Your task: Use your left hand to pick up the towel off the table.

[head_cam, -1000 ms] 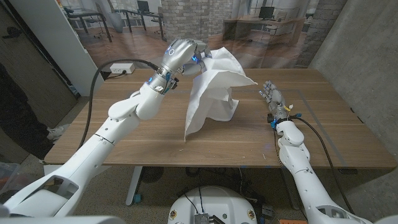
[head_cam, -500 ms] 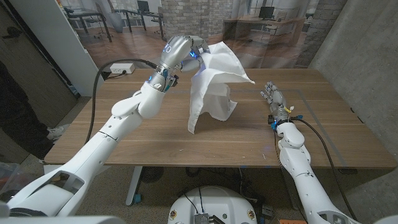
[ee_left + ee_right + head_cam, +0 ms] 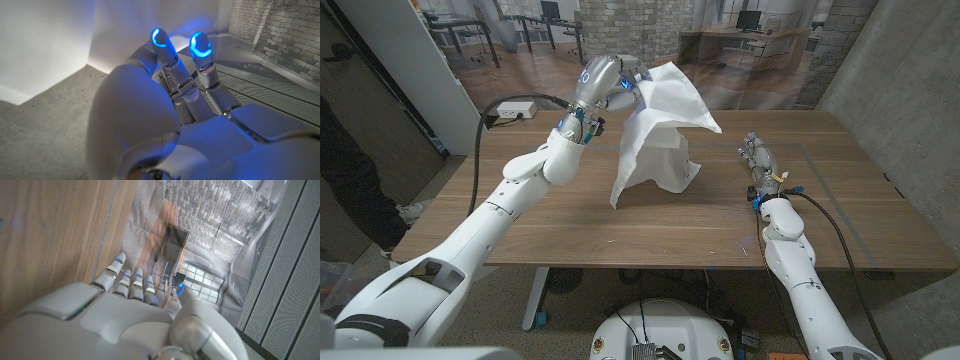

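Note:
A white towel point(image 3: 658, 125) hangs from my left hand point(image 3: 610, 84), which grips its top edge high over the middle of the wooden table point(image 3: 520, 215). The cloth's lower corner point(image 3: 618, 197) dangles near the tabletop; whether it touches I cannot tell. In the left wrist view my left hand point(image 3: 170, 100) has its blue-lit fingertips point(image 3: 159, 40) pressed against the white towel point(image 3: 55, 35). My right hand point(image 3: 757, 155) is held above the table at the right, well apart from the towel, fingers together and holding nothing. The right wrist view shows that right hand point(image 3: 125, 305) beside the wooden tabletop point(image 3: 50, 235).
A black cable point(image 3: 510, 105) loops from my left wrist back along my left arm, past a grey box point(image 3: 516, 111) at the table's far left. A dark-clothed person point(image 3: 345, 180) stands at the picture's left edge. A concrete wall point(image 3: 910, 90) rises to the right.
My left hand has lifted the towel slightly higher and drawn it a little toward the left; the hanging corner has swung left. The right hand has not moved.

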{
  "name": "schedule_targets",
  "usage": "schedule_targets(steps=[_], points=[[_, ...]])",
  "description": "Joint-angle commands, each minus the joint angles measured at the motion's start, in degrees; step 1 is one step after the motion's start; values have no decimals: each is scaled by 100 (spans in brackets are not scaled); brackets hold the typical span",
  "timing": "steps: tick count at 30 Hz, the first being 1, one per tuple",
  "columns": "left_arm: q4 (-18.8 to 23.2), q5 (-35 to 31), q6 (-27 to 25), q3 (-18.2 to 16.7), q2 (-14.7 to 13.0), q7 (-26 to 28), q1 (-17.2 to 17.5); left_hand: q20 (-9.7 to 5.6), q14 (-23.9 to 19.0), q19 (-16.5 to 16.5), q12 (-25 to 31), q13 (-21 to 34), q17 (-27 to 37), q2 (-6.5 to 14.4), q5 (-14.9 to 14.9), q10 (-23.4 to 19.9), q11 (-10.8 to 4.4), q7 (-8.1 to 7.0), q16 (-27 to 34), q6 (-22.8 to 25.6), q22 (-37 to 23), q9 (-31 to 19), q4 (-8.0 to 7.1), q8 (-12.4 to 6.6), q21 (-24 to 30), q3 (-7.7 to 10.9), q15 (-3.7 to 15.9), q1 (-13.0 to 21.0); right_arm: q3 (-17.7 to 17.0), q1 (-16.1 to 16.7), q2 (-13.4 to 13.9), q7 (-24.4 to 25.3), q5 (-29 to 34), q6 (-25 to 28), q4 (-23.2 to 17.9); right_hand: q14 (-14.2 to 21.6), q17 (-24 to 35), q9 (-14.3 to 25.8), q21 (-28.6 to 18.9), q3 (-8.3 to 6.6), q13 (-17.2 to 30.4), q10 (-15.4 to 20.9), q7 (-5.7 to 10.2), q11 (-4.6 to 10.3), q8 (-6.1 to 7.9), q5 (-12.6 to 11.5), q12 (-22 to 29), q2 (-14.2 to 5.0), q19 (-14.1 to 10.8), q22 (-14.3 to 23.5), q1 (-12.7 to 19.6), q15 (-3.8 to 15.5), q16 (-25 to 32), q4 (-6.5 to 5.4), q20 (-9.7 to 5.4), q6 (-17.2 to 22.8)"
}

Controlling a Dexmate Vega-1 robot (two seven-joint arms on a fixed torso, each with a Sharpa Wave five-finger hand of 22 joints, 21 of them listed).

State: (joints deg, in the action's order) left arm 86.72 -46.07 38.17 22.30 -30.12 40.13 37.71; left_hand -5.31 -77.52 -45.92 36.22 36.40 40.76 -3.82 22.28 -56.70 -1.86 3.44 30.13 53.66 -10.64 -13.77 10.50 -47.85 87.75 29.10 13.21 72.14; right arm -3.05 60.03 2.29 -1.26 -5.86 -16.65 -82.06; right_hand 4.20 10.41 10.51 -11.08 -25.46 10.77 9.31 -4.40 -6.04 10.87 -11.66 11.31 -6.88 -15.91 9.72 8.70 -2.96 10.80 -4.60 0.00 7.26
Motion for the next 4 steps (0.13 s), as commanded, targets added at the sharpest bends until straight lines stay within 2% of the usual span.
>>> schedule_targets(steps=[1, 4], points=[[-955, 418, 667, 112, 25, 7, -429, -537, -60, 25, -47, 1, 8, 44, 65, -416, -373, -66, -42, 11, -12, -23, -108, -8, 68, 153, 2, -30, 276, 600, -352, 693, 547, 40, -761, 43, 10, 33, -36, -24, 18, 17, 10, 6, 29, -41, -4, 39, -71, 26, -29, -12, 4, 8, 11, 31], [-1144, 443, 795, 124, 4, -53, -501, -536, -49, 31, -67, 1, -16, 47, 67, -430, -367, -89, -69, 7, -10, -22, -113, -5, 72, 153, 1, -42, 325, 757, -407, 832, 690, 126, -1021, 45, 9, 33, -36, -25, 18, 17, 12, 9, 29, -42, -4, 41, -73, 26, -27, -12, 4, 12, 14, 33]])
